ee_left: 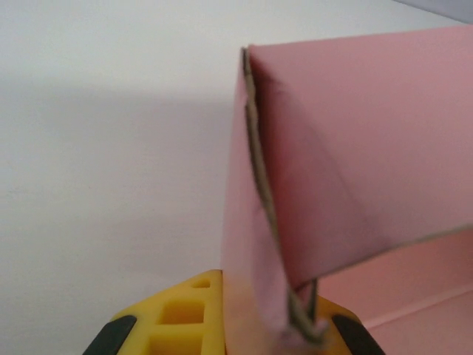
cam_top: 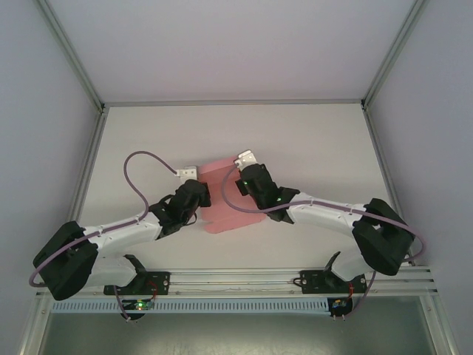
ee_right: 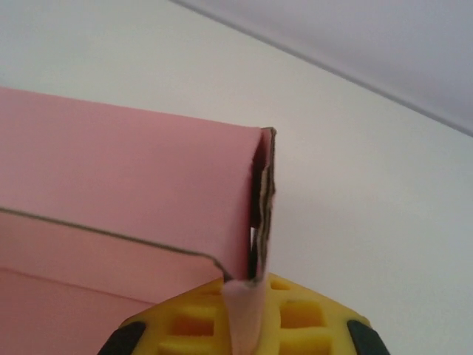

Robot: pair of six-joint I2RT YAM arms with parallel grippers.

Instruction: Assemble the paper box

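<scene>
The paper box [cam_top: 224, 200] is pink thin card, partly folded, lying mid-table between my two arms. My left gripper [cam_top: 189, 174] is shut on the box's left side wall [ee_left: 247, 244], which stands upright between the yellow fingers [ee_left: 174, 314]. My right gripper [cam_top: 246, 158] is shut on the right side wall [ee_right: 260, 214], pinched between its yellow fingers [ee_right: 303, 318]. In both wrist views a pink panel [ee_left: 369, 140] leans over the box floor [ee_right: 66, 303]. The raw card edges [ee_right: 267, 177] show several layers pressed together.
White table surface [cam_top: 310, 148] spreads around the box, bounded by grey enclosure walls [cam_top: 44, 89] and metal frame rails [cam_top: 235, 102]. A purple cable [cam_top: 140, 166] loops above my left arm. The arm bases sit on the rail [cam_top: 244, 279] at the near edge.
</scene>
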